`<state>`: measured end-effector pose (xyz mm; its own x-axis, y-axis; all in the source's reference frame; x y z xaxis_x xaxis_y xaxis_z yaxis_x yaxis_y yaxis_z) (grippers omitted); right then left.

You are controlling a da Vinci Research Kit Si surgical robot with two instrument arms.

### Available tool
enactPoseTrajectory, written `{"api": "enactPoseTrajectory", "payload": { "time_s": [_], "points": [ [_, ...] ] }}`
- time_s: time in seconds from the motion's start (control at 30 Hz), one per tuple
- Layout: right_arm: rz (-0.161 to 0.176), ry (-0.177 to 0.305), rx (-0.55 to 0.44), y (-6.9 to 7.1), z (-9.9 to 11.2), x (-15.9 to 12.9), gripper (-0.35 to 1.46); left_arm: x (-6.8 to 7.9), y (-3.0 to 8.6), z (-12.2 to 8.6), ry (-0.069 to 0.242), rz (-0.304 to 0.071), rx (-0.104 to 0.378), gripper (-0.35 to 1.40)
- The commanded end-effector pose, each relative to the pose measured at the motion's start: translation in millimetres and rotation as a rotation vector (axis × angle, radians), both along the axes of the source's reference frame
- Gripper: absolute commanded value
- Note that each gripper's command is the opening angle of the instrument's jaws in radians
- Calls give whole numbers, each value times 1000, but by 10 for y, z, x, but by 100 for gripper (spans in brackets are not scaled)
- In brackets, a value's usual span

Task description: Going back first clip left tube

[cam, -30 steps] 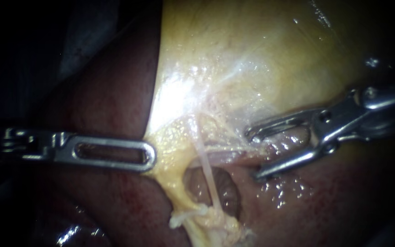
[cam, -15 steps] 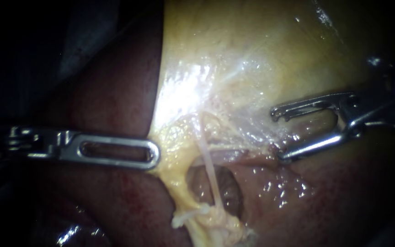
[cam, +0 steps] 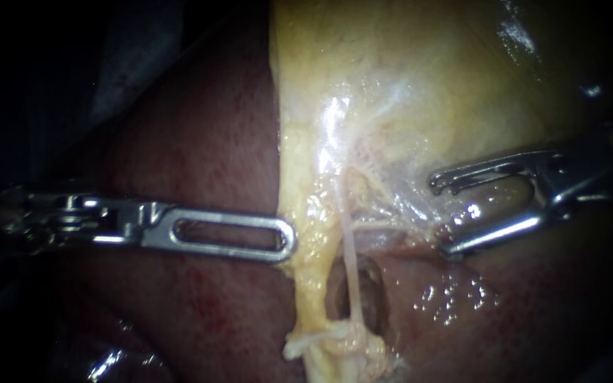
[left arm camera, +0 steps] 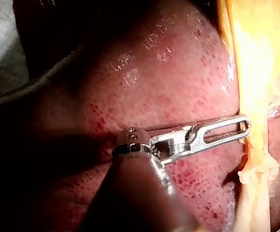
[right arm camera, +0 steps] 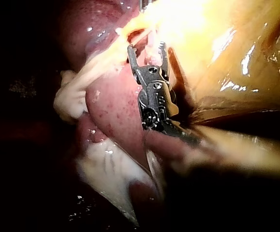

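Left instrument (cam: pixel 289 242): my jaws are closed on fatty tissue. The tip grips the yellow fatty band (cam: pixel 308 234) at the edge of the gallbladder (cam: pixel 427 85), and the liver (cam: pixel 193 163) lies under the shaft.
Right instrument (cam: pixel 445 215): my jaws stand apart with nothing gripped between them.
Pale tube (cam: pixel 350 262): it runs just past my left tip, on the far side of the fatty band, and well ahead of my open right jaws. It touches neither instrument. It stretches from the gallbladder's glistening underside to a knot of pale tissue (cam: pixel 335 337), crossing a dark window (cam: pixel 374 284).
Clip: I see none on the tube in any view.
Side strand (cam: pixel 384 228): a second thin strand leaves the tube toward my right jaws and ends close ahead of the lower one.
Handling: I judge the tube very light, soft, wet and slippery. It is drawn taut like a thread and would tear or cut through easily.
Where to take it: across the bare mid-stretch over the window, square on and clear of the fat, closing gently without pulling.
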<state>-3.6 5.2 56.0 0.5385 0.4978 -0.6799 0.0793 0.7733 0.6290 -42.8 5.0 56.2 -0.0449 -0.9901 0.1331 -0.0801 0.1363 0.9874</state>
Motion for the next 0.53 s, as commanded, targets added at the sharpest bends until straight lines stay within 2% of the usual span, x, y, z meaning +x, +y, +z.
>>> {"api": "enactPoseTrajectory", "payload": {
  "time_s": [0.03, 0.53],
  "points": [
    [0, 0, 0, 0, -1, 0, 49, -1, 0, 0, 0, 2, -2, -35],
    [0, 0, 0, -1, -1, 0, 49, -2, -1, 2, -2, 7, -3, -35]
  ]
}}
